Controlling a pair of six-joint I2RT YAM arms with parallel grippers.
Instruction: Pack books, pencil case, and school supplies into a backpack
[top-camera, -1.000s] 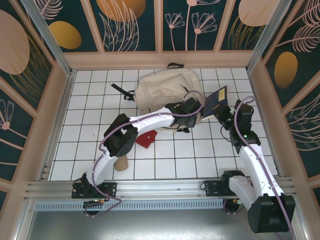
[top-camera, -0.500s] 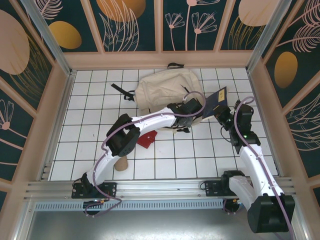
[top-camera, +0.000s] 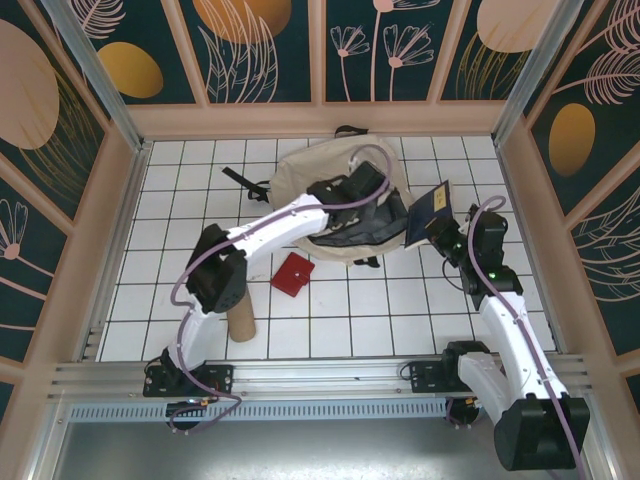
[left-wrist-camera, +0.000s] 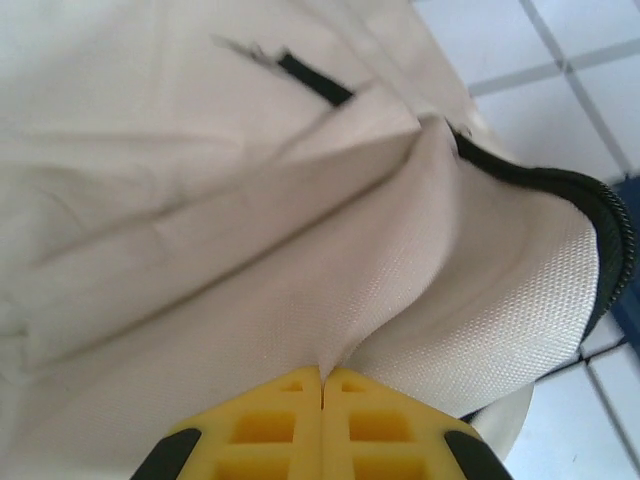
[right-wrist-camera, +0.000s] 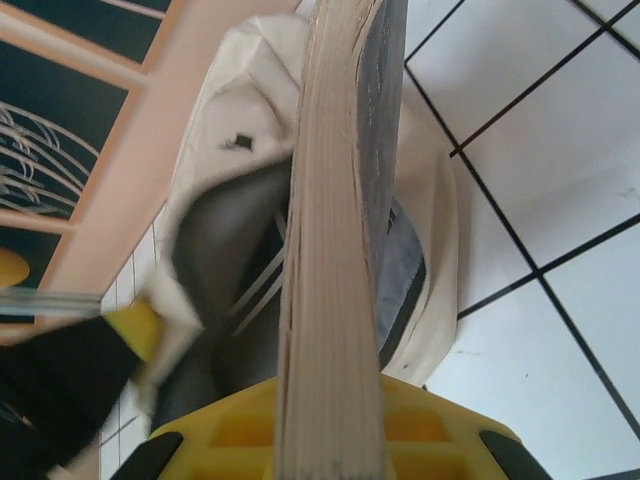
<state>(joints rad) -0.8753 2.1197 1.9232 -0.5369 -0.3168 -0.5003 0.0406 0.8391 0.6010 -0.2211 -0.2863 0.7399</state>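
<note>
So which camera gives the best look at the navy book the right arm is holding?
Top external: the navy book shows its cover and yellow label, held tilted beside the backpack. Right wrist sees it edge-on, pages and a cover sliver, in the right gripper. Left wrist catches at most a dark blue sliver at its right edge.

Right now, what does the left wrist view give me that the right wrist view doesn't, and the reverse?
Left wrist: the left gripper shut on a pinched fold of the backpack flap, with the dark zipper edge curving off to the right.
Right wrist: the book clamped edge-on in the right gripper, pages toward the camera, and the backpack's dark open mouth just beyond it.
Shared: the cream backpack fabric over the white tiled table, and the left gripper's yellow finger, blurred at the left of the right wrist view.
</note>
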